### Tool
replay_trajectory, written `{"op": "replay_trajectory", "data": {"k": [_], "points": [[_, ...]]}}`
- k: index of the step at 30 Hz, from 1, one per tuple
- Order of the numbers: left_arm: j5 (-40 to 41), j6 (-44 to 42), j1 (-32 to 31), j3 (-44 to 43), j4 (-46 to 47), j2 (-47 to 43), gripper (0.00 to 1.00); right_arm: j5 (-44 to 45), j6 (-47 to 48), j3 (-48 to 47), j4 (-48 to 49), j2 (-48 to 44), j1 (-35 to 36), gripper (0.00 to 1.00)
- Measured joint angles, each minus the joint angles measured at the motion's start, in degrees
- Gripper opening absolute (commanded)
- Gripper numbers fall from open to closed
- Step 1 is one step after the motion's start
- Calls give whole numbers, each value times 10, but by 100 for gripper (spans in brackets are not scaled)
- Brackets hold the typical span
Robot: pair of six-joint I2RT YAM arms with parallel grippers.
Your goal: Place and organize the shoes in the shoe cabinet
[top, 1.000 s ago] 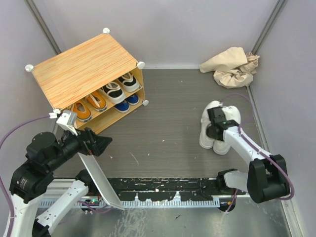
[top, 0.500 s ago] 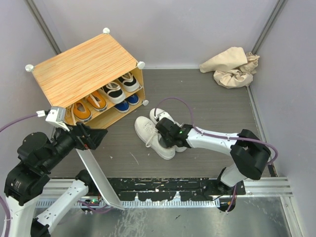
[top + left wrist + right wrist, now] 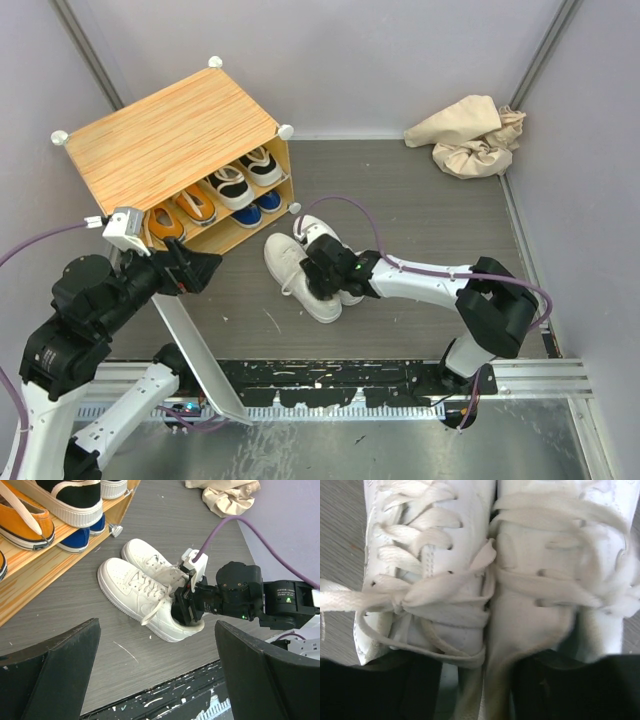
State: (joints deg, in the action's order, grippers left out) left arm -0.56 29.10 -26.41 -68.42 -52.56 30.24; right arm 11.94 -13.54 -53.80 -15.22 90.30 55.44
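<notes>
— What is lying on that grey wood-grain counter (image 3: 420,210) between the lilac walls (image 3: 350,60)?
— The white shoes (image 3: 300,265) are sitting side by side, touching, with their toes pointing at the open face of the shoe cabinet (image 3: 170,140). They are near it but not yet in. The orange pair (image 3: 180,215) and the black pair (image 3: 245,175) are filling the upper shelf, and the blue pair (image 3: 250,213) is occupying one end of the lower one.
— And the right pincer (image 3: 326,272)?
— It is reaching into the heels, one finger in each shoe. The fingers are closing with the inner collars between them, so I am reading it as taking hold. The left pincer (image 3: 157,665) is hovering by the cabinet's near corner, fingers wide apart, holding nothing.
— Which step is running?
— Delivering the last pair, I am judging. The next move is calling for a firm pinch on those collars, then sliding both shoes toes-first onto the bare board beside the blue pair, staying low under the upper shelf
</notes>
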Motion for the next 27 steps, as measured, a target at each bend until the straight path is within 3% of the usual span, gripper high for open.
{"op": "replay_trajectory", "data": {"k": [1,2,7,15,17,21,27], "points": [[1,0,0,1,0,2,98,-4,4,0,3,0,0,9],[1,0,0,1,0,5,98,-5,10,0,5,0,-1,2],[2,0,0,1,-1,19,98,-29,23,-7,13,5,5,1],[3,1,0,-1,-4,40,98,-103,52,-73,23,45,93,2],[3,1,0,-1,-4,44,98,-121,53,-87,31,51,102,12],[3,1,0,-1,-4,50,98,-128,55,-134,48,99,101,44],[3,0,0,-1,-4,47,98,-118,53,-146,66,126,95,59]]}}
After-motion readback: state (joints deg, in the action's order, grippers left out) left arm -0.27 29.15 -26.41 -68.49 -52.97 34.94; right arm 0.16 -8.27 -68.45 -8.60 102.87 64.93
